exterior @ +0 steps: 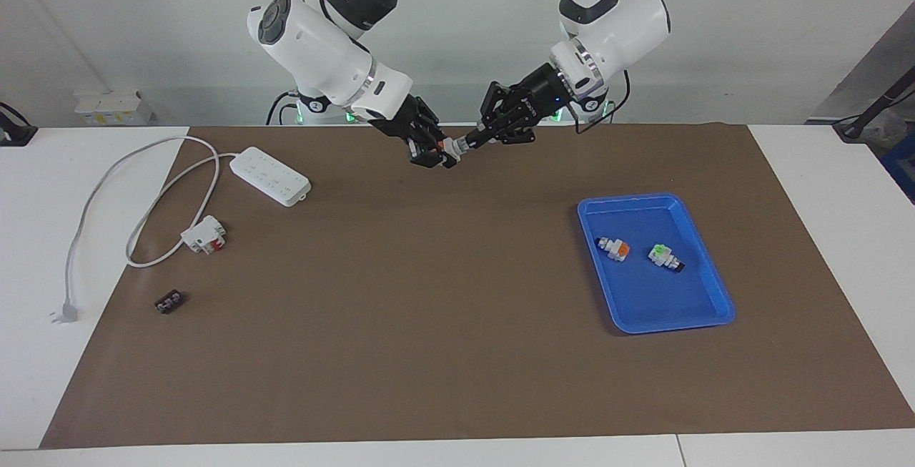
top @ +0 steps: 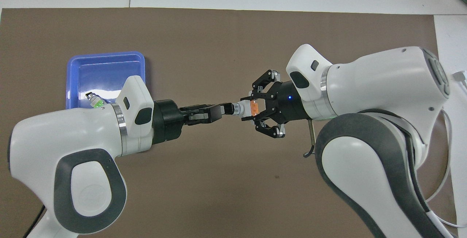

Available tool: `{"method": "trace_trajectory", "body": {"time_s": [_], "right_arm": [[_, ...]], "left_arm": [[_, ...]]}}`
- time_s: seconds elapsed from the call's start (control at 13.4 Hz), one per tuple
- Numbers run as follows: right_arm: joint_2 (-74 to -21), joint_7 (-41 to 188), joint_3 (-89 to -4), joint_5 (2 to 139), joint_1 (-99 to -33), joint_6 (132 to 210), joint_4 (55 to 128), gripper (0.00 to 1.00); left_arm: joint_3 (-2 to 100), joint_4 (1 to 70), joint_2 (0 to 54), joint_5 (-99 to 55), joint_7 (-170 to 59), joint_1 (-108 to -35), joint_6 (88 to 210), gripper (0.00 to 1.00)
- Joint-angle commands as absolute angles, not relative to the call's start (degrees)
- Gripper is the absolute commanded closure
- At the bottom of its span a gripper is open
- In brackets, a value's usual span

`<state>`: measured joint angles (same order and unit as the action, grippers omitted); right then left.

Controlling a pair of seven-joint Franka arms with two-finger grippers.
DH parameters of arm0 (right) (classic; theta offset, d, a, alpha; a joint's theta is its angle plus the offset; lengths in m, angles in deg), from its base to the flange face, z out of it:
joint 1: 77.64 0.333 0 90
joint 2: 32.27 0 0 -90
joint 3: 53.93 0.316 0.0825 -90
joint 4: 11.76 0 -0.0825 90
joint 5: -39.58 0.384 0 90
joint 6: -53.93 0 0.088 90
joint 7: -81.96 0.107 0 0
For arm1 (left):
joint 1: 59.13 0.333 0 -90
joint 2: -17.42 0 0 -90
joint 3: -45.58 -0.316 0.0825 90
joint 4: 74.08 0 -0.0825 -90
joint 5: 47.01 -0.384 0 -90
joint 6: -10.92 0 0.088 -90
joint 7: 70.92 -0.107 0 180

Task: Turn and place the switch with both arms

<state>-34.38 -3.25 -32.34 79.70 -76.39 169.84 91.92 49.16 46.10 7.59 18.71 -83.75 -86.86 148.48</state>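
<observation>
Gripping orange-faced switch (top: 243, 108) midair over brown mat (exterior: 429, 310), near robots' table edge. Right gripper (top: 251, 109) clamping white body; left gripper (top: 218, 111) pinching black knob (top: 228, 108). Twisting knob best done coaxially, body held firm.

Three switches (exterior: 452, 149), one blue tray (exterior: 708, 267), one power strip (exterior: 270, 176), two arms (exterior: 322, 59).

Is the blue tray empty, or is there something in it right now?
Not empty. The blue tray holds two small white switches lying apart: one with an orange end, one with a green end.
</observation>
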Motion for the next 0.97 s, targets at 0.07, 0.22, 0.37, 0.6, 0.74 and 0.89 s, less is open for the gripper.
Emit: {"method": "trace_trajectory", "body": {"time_s": [0.07,0.22,0.37,0.6,0.74,0.89], "right_arm": [[-32.71,-4.52,-32.31,81.59,-75.7,171.53,93.18,0.19],[-32.54,-4.44,-32.31,81.59,-75.61,172.14,93.18,0.0],[-32.54,-4.35,-32.31,81.59,-75.61,172.06,93.18,0.0],[-32.36,-3.83,-32.66,81.42,-75.61,172.14,93.09,0.0],[-32.45,-3.3,-33.01,80.71,-75.61,172.14,93.09,0.0],[-32.36,-1.64,-34.06,77.83,-75.61,171.36,93.18,0.0]], "left_arm": [[48.66,46.59,7.93,17.68,-84.46,-88.4,148.99,1.0],[48.66,46.59,7.93,17.68,-84.28,-88.49,148.91,1.0],[48.66,46.59,8.01,17.59,-84.11,-88.49,148.91,1.0],[48.66,46.68,8.01,17.42,-83.58,-88.49,148.73,1.0],[48.66,46.76,8.19,12.18,-81.14,-88.4,148.38,1.0],[48.66,46.68,8.19,4.8,-77.09,-87.44,145.5,1.0]]}}
